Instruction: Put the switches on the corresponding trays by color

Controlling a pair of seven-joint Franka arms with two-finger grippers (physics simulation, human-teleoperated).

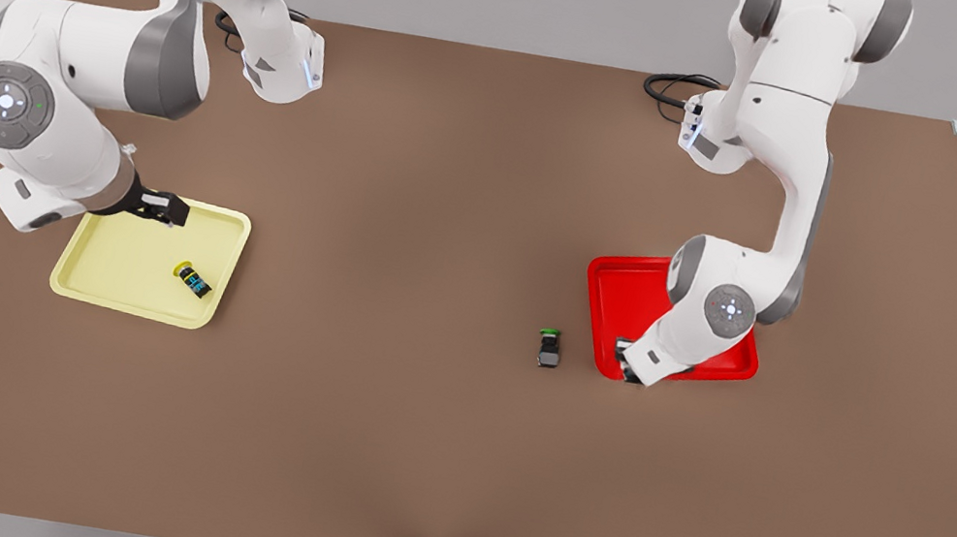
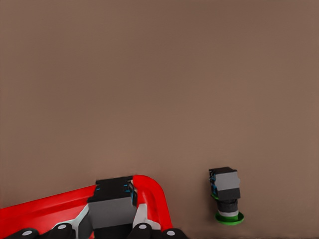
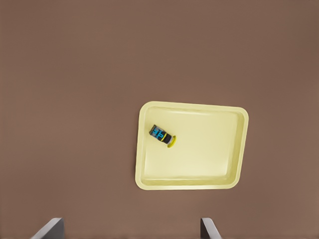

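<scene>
The yellow-capped switch lies on its side inside the pale yellow tray. My right gripper hangs high over that tray's far edge, open and holding nothing. At the front view's right, my left gripper is low at the near corner of the red tray. It is shut on a dark grey switch body right at the tray's rim. That switch's cap is hidden.
A green-capped switch lies on the brown table a short way off the red tray, toward the front view's left. Black cables coil by the far arm base. Metal frame posts stand at the table's corners.
</scene>
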